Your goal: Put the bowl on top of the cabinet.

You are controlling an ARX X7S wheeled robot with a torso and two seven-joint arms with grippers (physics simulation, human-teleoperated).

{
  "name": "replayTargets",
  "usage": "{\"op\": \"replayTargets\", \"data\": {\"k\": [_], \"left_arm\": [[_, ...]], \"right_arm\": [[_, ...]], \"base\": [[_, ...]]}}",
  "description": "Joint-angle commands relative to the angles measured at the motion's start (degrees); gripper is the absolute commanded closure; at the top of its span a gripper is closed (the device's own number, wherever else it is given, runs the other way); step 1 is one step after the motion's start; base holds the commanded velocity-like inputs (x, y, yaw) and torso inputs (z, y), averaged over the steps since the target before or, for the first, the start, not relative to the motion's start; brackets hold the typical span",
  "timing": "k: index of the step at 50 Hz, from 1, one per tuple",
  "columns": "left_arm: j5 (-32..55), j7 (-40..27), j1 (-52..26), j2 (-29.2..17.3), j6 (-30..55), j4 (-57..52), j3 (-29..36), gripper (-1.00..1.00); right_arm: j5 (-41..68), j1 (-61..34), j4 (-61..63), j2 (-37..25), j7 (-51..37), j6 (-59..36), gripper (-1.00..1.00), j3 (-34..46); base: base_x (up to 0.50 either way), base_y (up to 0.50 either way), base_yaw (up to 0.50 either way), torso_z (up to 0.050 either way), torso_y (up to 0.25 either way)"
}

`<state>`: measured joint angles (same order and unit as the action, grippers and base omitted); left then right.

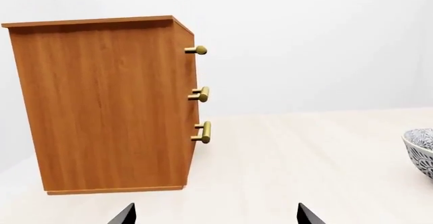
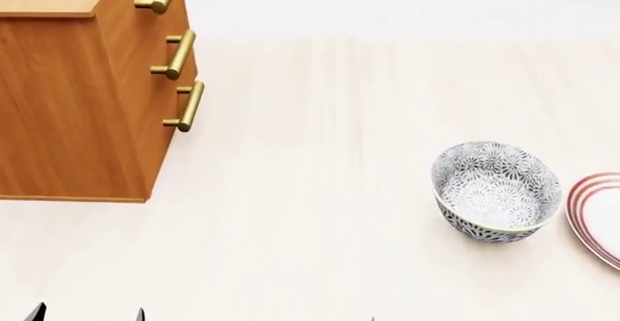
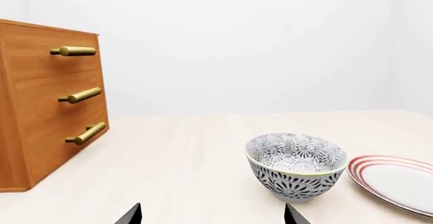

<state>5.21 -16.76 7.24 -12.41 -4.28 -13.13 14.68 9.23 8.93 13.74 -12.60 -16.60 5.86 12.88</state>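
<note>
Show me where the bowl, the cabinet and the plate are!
bowl (image 2: 496,190): head view, patterned inside.
cabinet (image 2: 68,110): head view, wooden side panel.
plate (image 3: 399,179): right wrist view, white middle.

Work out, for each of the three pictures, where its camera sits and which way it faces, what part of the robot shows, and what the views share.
Head view: high, looking forward and down on the table; fingertips at the lower edge.
Left wrist view: low, facing the cabinet; left gripper fingertips apart.
Right wrist view: low, facing the bowl and plate; right gripper fingertips apart.
Shared: all three show the cabinet and bowl.
</note>
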Motion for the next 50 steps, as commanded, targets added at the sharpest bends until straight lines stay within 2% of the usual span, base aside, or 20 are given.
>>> {"op": "replayTargets", "data": {"k": [1, 50], "left_arm": [[0.14, -0.45, -0.10, -0.36, -0.06, 0.00, 0.43, -1.00], [0.91, -1.84, -0.58, -1.54, -0.33, 0.30, 1.75, -1.00]], "right_arm": [[0.16, 0.04, 0.11, -0.33, -0.31, 0.18, -1.00, 0.28], [0.98, -0.40, -0.26, -1.82, -1.95, 0.82, -1.00, 1.80]], "base": [[0.19, 0.00, 0.00, 0.000, 0.000], [0.19, 0.00, 0.00, 0.000, 0.000]]}}
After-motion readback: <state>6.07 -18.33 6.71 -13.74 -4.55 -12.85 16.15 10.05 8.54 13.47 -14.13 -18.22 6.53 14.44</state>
